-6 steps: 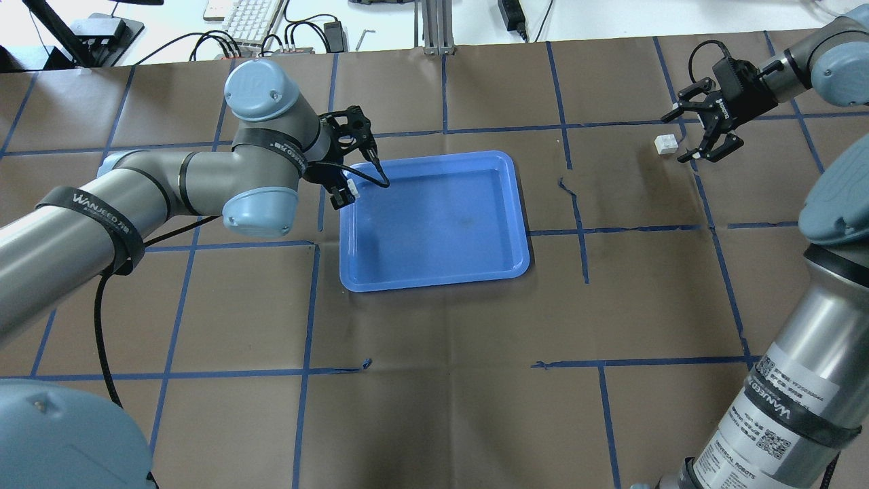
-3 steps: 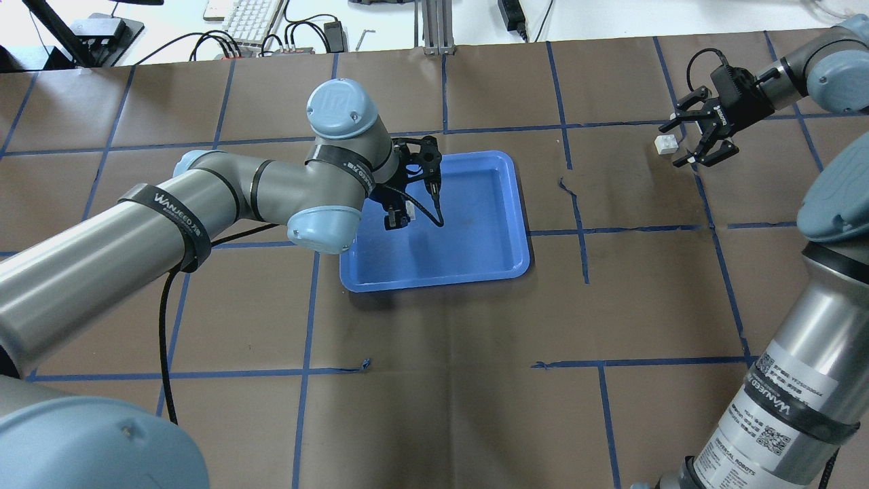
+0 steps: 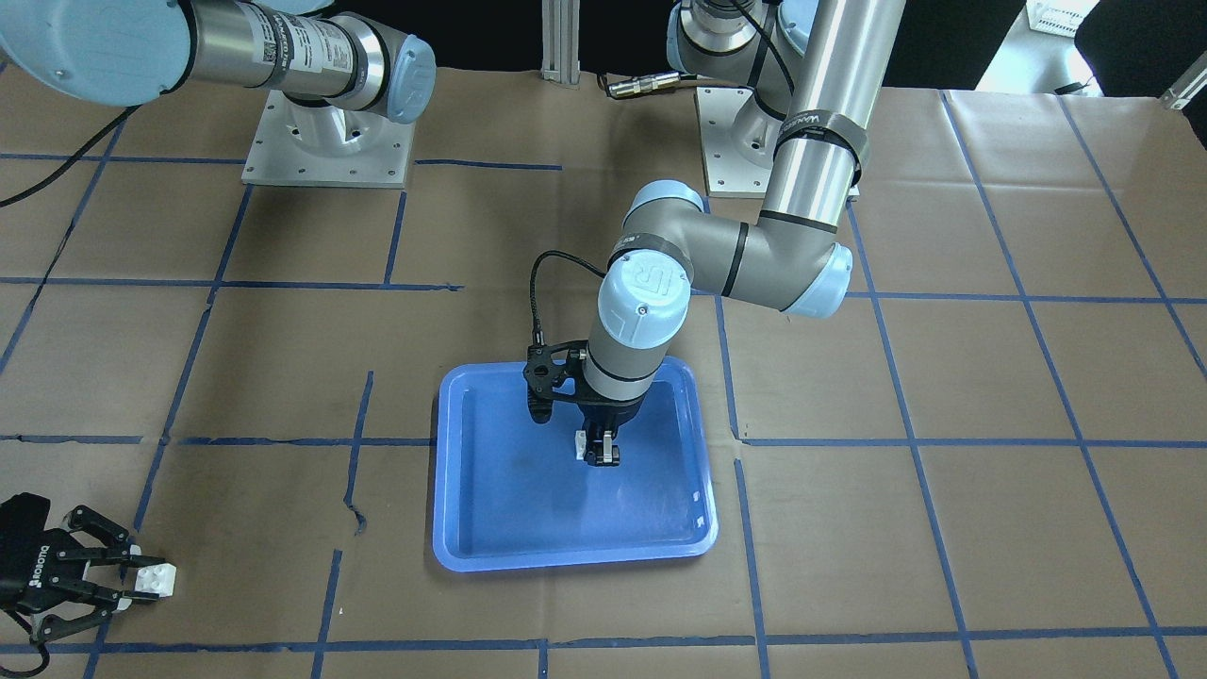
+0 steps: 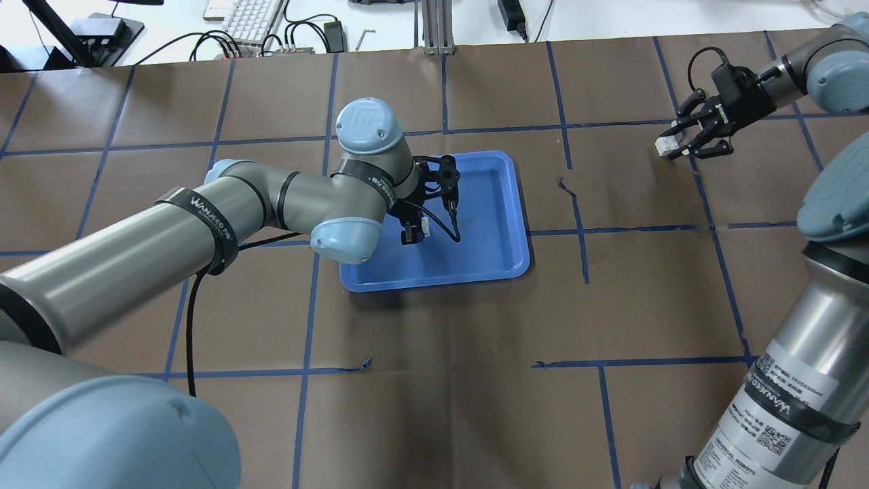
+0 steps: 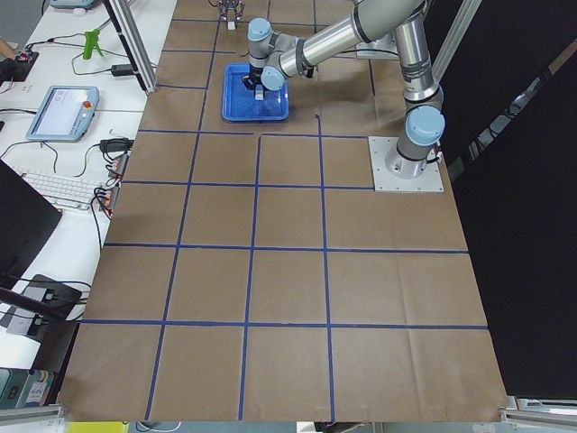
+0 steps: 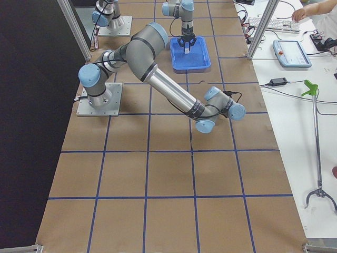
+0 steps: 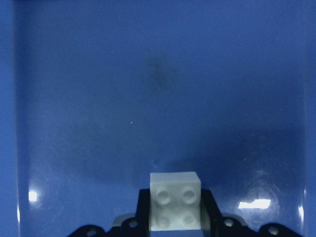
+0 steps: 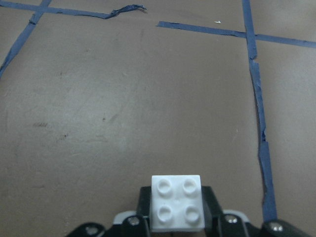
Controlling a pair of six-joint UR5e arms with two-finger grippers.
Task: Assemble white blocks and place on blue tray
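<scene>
My left gripper hangs over the middle of the blue tray, shut on a white block held studs-up just above the tray floor. The front view shows the same block in the left gripper. My right gripper is at the far right of the table, its fingers closing on the sides of the second white block. That block sits studs-up at table level. It also shows in the front view.
Brown paper with blue tape lines covers the table. A torn tape end lies right of the tray. A keyboard and cables lie beyond the far edge. The tray floor holds nothing else.
My left arm has swung right, carrying its block from the tray's left rim to over the tray's middle. My right gripper has moved onto the second block and is closing its fingers on it.
</scene>
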